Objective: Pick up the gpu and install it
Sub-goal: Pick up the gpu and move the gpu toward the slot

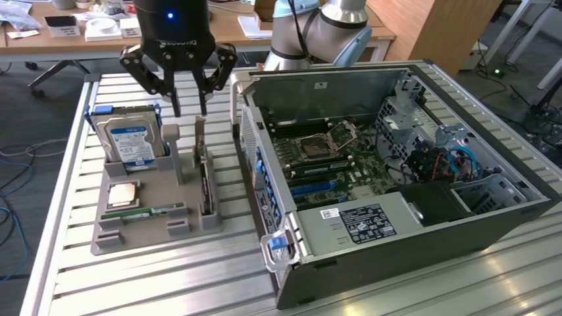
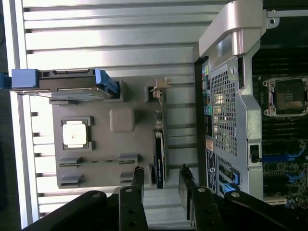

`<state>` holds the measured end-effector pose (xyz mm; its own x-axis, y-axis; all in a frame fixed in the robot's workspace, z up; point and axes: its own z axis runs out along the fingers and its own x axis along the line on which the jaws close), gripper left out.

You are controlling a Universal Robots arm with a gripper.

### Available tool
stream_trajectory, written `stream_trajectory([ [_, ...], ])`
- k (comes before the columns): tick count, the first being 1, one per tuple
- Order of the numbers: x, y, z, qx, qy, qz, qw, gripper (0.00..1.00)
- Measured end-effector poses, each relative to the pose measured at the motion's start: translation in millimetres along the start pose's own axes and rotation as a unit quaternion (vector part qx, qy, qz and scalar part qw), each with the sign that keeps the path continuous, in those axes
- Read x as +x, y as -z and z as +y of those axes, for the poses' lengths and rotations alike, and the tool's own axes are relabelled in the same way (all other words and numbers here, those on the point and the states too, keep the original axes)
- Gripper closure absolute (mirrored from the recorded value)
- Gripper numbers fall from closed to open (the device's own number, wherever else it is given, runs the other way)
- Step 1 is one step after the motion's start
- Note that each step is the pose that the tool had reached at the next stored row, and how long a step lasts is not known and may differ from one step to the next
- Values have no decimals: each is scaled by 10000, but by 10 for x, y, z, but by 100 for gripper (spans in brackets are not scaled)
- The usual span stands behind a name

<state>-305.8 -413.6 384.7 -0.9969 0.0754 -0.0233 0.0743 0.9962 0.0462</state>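
gripper fingers spread and gripping nothing, just above gpu standing on edge in grey holder, card's lower edge hidden in its slot, hard drive label unreadable, open computer case alongside

high oblique overview; wrist overhead, close
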Motion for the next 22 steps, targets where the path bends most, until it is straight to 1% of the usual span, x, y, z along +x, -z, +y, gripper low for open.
stream_trajectory([
  [9,2,-136,-6,0,0,1,10000,57],
  [22,6,-288,-13,0,0,1,10000,57],
])
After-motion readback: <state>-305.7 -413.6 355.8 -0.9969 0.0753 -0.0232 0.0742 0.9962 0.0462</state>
